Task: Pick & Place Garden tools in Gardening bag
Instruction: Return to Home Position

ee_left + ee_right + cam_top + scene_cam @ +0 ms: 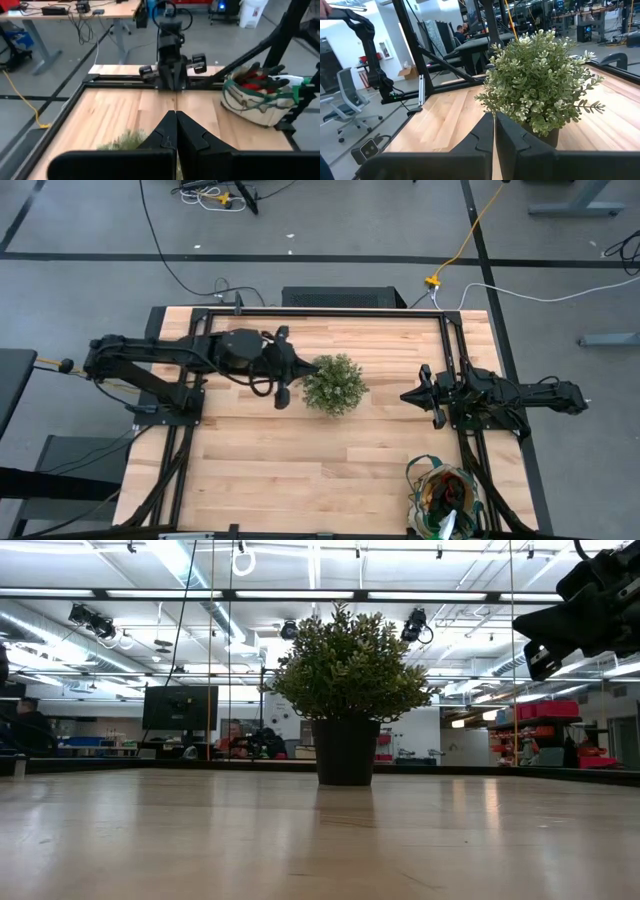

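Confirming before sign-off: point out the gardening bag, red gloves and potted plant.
gardening bag [251,109], left wrist view, beige side wall.
red gloves [254,84], left wrist view, red patch.
potted plant [335,384], high view, foliage middle.

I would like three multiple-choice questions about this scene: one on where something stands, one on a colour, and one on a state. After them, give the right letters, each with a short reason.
1. Where on the table does the gardening bag stand?
A. In the middle
B. In a corner on the side of the right arm
C. Against the left arm's base

2. What colour is the pot of the plant?
A. White
B. Red
C. Dark

3. How do the jaws of the left gripper stand?
A. Wide open
B. Shut, holding nothing
C. Shut on a trowel

Answers:
1 B: the high view shows the bag at a table corner on the right arm's side, away from the plant.
2 C: the low view shows a dark pot under the green leaves.
3 B: the left wrist view shows them pressed together with nothing between.
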You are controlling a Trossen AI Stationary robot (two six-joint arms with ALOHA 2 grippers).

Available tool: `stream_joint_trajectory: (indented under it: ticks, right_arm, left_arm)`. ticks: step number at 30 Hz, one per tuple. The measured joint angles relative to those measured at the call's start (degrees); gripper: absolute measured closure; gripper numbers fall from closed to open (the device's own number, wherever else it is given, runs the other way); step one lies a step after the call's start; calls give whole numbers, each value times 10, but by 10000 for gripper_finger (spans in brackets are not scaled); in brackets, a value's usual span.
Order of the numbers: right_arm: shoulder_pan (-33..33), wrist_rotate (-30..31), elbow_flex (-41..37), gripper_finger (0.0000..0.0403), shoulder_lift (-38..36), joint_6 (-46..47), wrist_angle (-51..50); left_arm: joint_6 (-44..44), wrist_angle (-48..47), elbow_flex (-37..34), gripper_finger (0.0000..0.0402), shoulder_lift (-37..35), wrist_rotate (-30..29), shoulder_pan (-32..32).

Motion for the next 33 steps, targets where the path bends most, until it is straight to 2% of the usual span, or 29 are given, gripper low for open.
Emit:
stream_joint_trajectory:
  ticks: [6,12,20,27,33]
  right_arm:
    - [0,0,0,385,1,0,-1]
    - [0,0,0,385,1,0,-1]
    - [0,0,0,385,1,0,0]
    - [0,0,0,385,1,0,0]
    - [0,0,0,385,1,0,0]
  left_arm:
    - [-8,88,-166,401,-89,-4,3]
    - [-3,190,-337,401,-219,6,5]
    - [-9,214,-533,401,-432,8,5]
    - [-10,214,-653,401,-594,17,5]
    - [-12,216,-714,400,-684,27,5]
